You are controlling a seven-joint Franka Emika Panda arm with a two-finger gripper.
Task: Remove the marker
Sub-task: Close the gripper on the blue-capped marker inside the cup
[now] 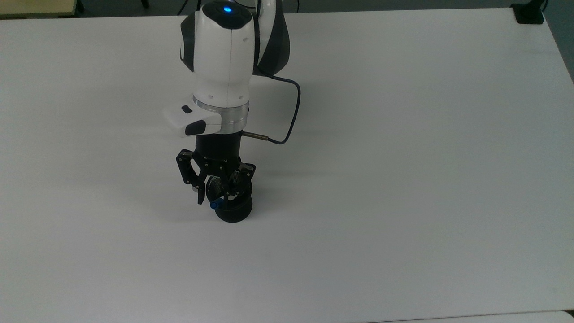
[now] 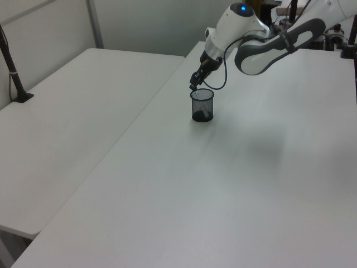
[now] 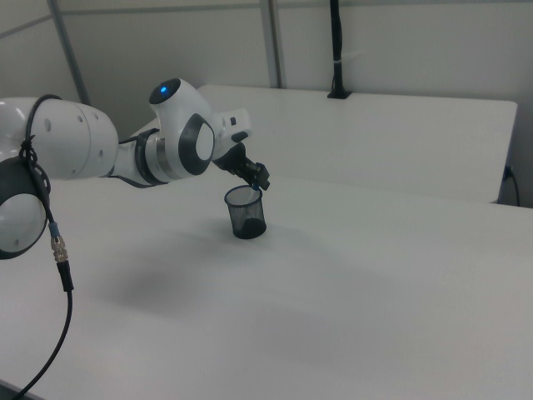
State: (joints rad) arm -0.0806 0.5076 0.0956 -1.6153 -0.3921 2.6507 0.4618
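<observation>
Blue was your cue here: the marker's (image 1: 214,204) capped tip poked out over the rim of the black mesh cup (image 1: 234,211) on the top view's left, at the cup's lower-left lip, and the rest of the barrel was hidden behind the end effector (image 1: 218,194). You had the end effector right over the cup's mouth, its fingers spread apart and holding nothing. In the top view one finger (image 1: 201,194) hung just outside the rim on the top view's left, close above the blue tip, while the other sat over the cup's opening.

The relation your coming move turned on was the marker's lean. From the exposed tip, I judged that its long axis ran slantwise, rising from the cup's floor toward the top view's lower left, so the graspable end lay between the two fingers, at their tips. You were already closing the fingers around that tip.

The cup stood on the white desk (image 1: 403,179) well in from every edge; in the left view it (image 2: 202,105) sat nearer the desk's left edge, beside the seam with the neighbouring desk (image 2: 83,111).
</observation>
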